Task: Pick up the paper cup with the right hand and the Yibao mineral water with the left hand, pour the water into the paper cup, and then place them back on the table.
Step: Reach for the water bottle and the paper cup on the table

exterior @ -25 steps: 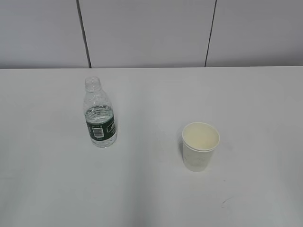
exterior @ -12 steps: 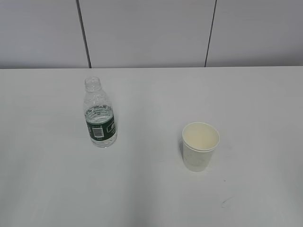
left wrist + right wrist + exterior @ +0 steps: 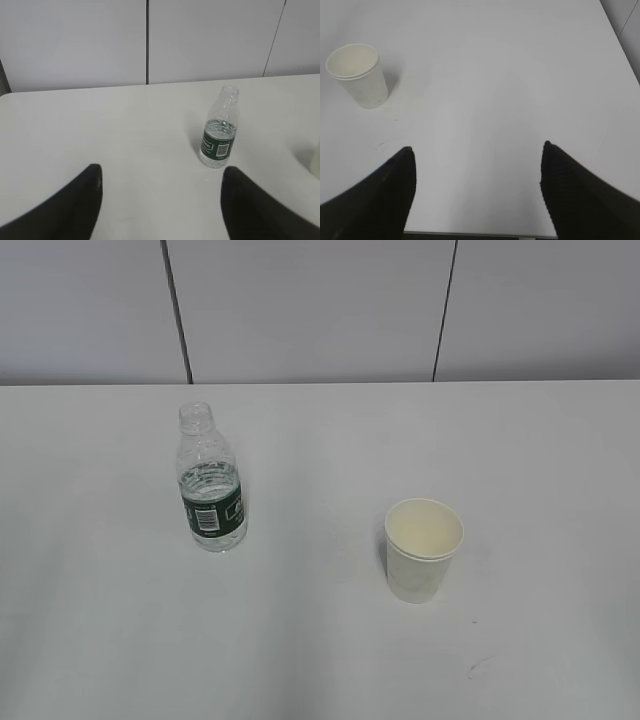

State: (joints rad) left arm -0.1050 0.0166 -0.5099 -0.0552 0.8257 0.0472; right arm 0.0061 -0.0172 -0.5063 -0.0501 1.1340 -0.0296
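Observation:
The Yibao mineral water bottle (image 3: 211,483) stands upright and uncapped on the white table (image 3: 320,640), left of centre, with water in its lower part. The paper cup (image 3: 423,548) stands upright and empty to its right. Neither arm shows in the exterior view. In the left wrist view my left gripper (image 3: 161,172) is open and empty, with the bottle (image 3: 219,130) ahead and to the right. In the right wrist view my right gripper (image 3: 476,150) is open and empty above the table's near edge, with the cup (image 3: 357,75) far ahead at the left.
A grey panelled wall (image 3: 320,310) runs behind the table. The table's right edge (image 3: 620,60) and near edge (image 3: 480,234) show in the right wrist view. A small dark scuff (image 3: 478,667) marks the tabletop near the front.

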